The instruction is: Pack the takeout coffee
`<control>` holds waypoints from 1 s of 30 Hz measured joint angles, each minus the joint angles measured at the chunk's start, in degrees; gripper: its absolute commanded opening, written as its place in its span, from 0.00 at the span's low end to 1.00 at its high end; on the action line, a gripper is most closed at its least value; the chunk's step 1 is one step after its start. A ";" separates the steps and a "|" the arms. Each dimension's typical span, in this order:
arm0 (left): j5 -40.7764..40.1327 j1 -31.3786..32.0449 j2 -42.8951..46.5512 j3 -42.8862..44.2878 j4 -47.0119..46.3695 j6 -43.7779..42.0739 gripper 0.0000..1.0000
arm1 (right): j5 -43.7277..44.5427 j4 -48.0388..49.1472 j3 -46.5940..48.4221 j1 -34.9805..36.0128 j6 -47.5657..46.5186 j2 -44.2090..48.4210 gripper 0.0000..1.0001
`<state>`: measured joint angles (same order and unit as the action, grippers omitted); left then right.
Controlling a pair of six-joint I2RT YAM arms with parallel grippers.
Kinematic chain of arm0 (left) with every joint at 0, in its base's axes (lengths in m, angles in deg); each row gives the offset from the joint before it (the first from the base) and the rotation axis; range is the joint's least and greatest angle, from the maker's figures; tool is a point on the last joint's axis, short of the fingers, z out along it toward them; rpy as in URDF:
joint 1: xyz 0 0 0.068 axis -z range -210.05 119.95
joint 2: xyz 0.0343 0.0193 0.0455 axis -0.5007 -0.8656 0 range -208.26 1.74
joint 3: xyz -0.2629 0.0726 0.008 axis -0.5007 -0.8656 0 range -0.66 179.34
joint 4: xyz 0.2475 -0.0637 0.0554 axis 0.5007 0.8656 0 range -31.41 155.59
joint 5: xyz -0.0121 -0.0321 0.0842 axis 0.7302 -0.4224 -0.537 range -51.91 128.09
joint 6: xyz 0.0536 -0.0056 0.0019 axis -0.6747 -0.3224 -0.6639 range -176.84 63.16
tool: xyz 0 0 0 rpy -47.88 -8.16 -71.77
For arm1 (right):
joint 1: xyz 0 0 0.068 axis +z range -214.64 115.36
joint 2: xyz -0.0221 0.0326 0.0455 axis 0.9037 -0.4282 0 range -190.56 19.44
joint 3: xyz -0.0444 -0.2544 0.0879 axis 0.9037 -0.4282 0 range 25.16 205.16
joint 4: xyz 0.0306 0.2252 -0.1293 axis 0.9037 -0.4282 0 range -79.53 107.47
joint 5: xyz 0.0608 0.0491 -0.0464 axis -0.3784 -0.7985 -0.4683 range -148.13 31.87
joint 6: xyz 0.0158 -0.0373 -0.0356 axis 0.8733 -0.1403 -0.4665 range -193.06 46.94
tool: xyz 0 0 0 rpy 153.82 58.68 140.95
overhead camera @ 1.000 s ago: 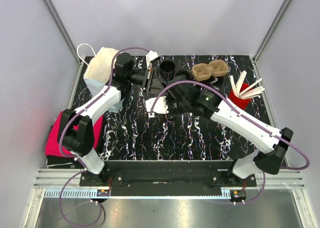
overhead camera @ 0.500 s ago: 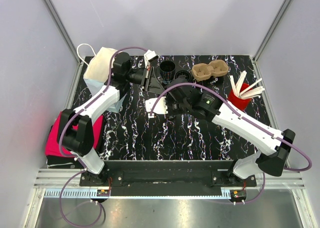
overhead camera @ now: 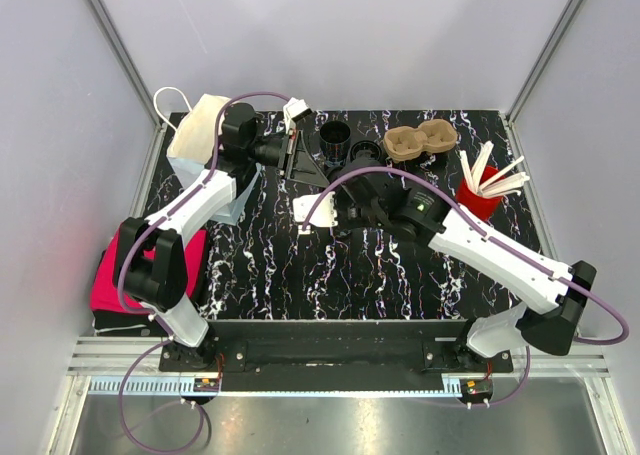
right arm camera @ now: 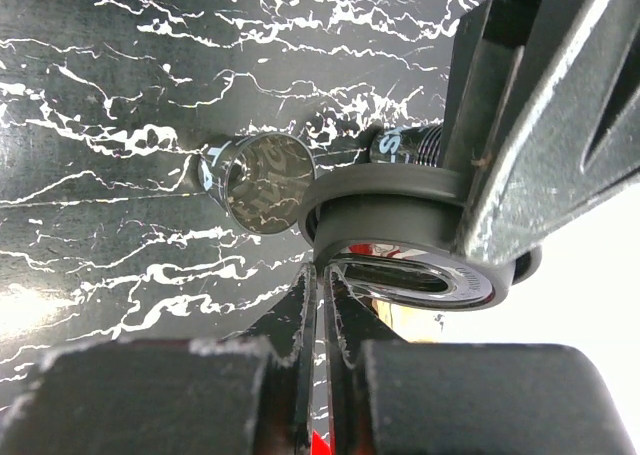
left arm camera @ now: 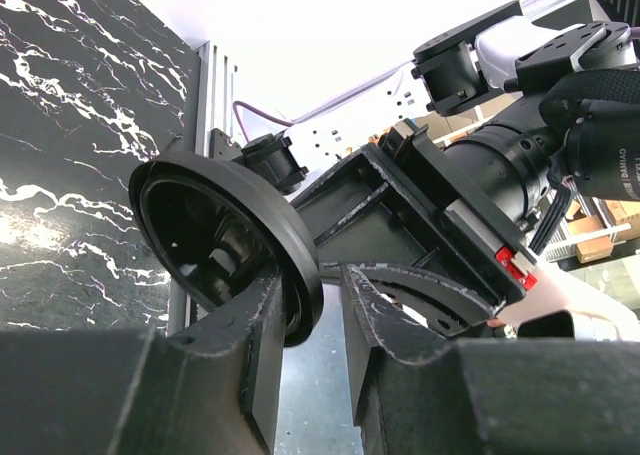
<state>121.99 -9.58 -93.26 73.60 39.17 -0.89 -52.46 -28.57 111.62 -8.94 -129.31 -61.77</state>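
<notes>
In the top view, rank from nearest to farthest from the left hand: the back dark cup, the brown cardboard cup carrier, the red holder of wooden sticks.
1. Back dark cup, just right of the left hand.
2. Brown cardboard cup carrier, farther right at the back.
3. Red holder of wooden sticks, far right.

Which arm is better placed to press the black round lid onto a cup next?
Left. The left gripper clamps the black round lid by its rim; the right gripper is shut at the lid's rim.
</notes>
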 measured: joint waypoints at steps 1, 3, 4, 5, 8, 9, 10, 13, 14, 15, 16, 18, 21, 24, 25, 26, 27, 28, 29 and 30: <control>0.00 -0.02 0.00 0.00 0.00 0.00 0.27 | 0.17 0.00 -0.11 0.00 0.02 0.15 0.00; 0.02 -0.02 0.00 0.02 -0.02 0.00 0.24 | 0.50 0.15 -0.42 0.00 0.09 0.44 0.00; 0.07 -0.02 0.00 0.00 0.00 -0.02 0.23 | 0.74 0.35 -0.55 0.00 0.11 0.50 0.00; 0.07 -0.02 0.00 0.00 0.00 -0.04 0.20 | 0.79 0.39 -0.63 0.00 0.11 0.55 0.00; 0.07 -0.02 0.00 0.00 -0.02 -0.22 0.15 | 0.81 0.48 -0.66 0.00 0.15 0.55 0.00; 0.09 -0.02 0.00 0.00 -0.04 -0.20 0.13 | 0.81 0.46 -0.66 0.00 0.17 0.55 0.00; 0.09 -0.02 0.00 0.00 -0.15 -0.22 0.12 | 0.81 0.46 -0.66 0.00 0.26 0.55 0.00; 0.13 -0.02 0.00 0.00 -0.20 -0.22 0.09 | 0.79 0.44 -0.66 0.00 0.44 0.55 0.00; 0.13 -0.02 0.00 0.00 -0.22 -0.22 0.09 | 0.81 0.44 -0.66 0.02 0.50 0.55 0.00; 0.13 -0.02 0.00 0.00 -0.20 -0.22 0.07 | 0.79 0.44 -0.66 0.02 0.55 0.55 0.00; 0.13 -0.02 0.00 0.00 -0.20 -0.22 0.03 | 0.79 0.44 -0.66 0.02 0.55 0.55 0.00; 0.13 -0.02 0.00 0.00 -0.22 -0.22 0.00 | 0.79 0.44 -0.66 0.02 0.55 0.55 0.00; 0.13 -0.02 0.00 0.00 -0.22 -0.22 0.00 | 0.81 0.44 -0.66 0.02 0.57 0.55 0.00; 0.13 -0.02 0.00 0.00 -0.20 -0.24 0.00 | 0.85 0.44 -0.66 0.02 0.57 0.55 0.09; 0.13 -0.02 0.00 0.00 -0.20 -0.26 0.00 | 0.90 0.42 -0.66 0.02 0.57 0.55 0.13; 0.13 -0.04 0.00 0.00 -0.20 -0.26 0.00 | 0.94 0.42 -0.66 0.02 0.59 0.55 0.16; 0.13 -0.04 0.00 0.00 -0.22 -0.28 0.00 | 0.98 0.35 -0.59 0.02 0.61 0.55 0.23; 0.13 -0.09 0.00 0.00 -0.24 -0.31 0.00 | 1.03 0.24 -0.46 0.02 0.72 0.55 0.27; 0.15 -0.15 0.00 0.00 -0.24 -0.42 0.00 | 1.20 -0.20 -0.09 0.02 0.94 0.55 0.30; 0.17 -0.26 0.00 0.00 -0.24 -0.44 0.00 | 1.25 -0.66 0.42 0.02 1.09 0.52 0.36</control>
<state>122.16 -9.84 -93.26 73.60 38.93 -1.33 -51.21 -29.22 112.03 -8.92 -128.22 -61.25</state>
